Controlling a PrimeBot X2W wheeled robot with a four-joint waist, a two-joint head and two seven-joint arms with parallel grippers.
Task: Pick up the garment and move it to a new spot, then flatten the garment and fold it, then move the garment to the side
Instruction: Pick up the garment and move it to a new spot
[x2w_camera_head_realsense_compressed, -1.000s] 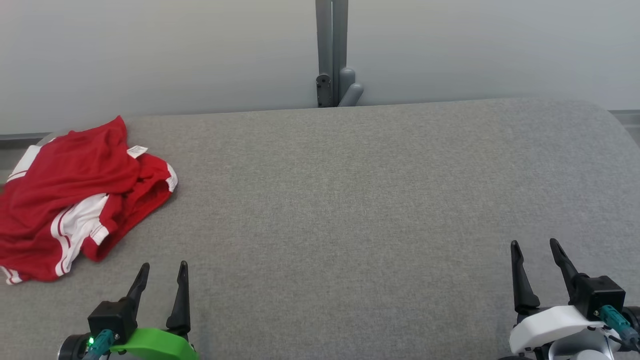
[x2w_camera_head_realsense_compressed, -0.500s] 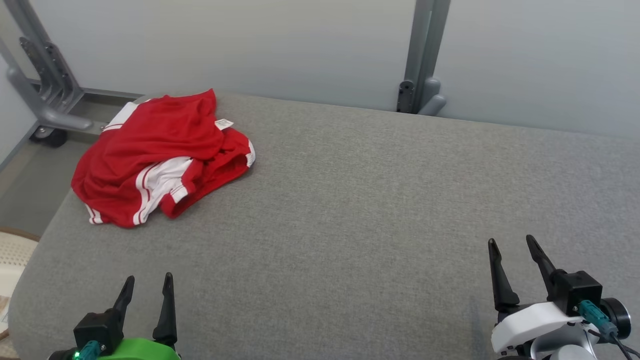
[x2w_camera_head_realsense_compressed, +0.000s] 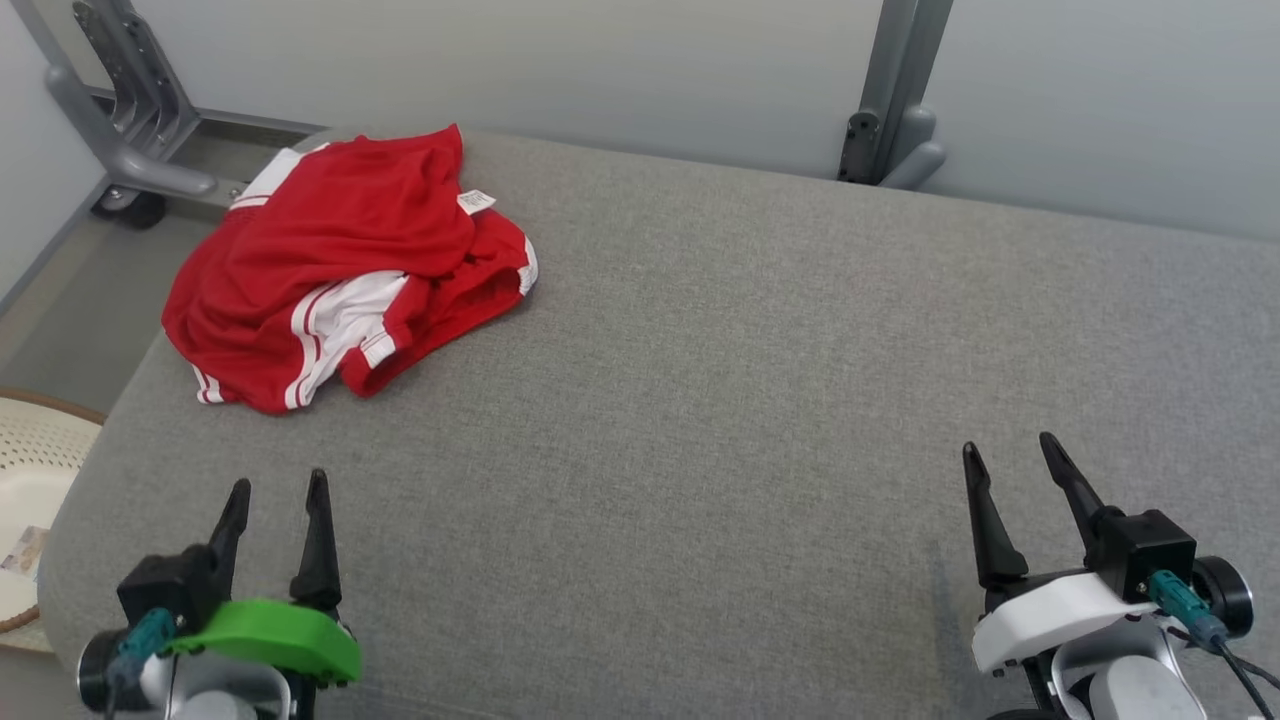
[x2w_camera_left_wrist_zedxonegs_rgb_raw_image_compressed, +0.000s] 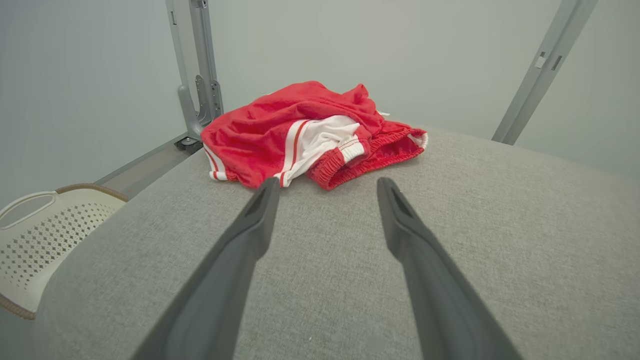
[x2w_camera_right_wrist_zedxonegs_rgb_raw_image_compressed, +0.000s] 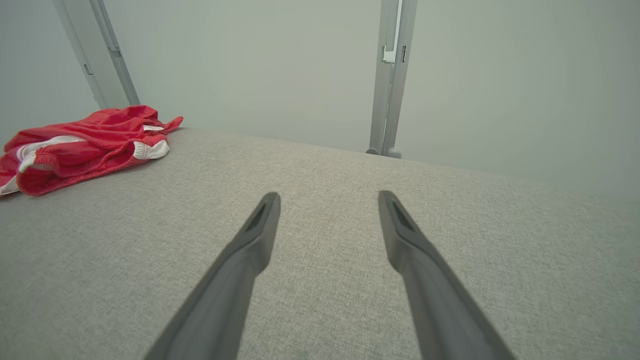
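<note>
The garment is a pair of red shorts with white side stripes, lying crumpled at the far left corner of the grey padded table. My left gripper hovers open near the front left edge, well short of the shorts. In the left wrist view the garment lies just beyond the open left gripper. My right gripper stands open at the front right with nothing between its fingers. From the right wrist the garment shows far to the left of the right gripper.
A white perforated basket sits on the floor off the table's left edge, also in the left wrist view as the basket. Grey metal frame posts stand against the pale wall behind the table, with a wheeled frame foot at the far left.
The head camera has swung left, so the whole picture shifted right and the table's left edge and the basket came into sight. The garment lies as it did; both grippers stay open.
</note>
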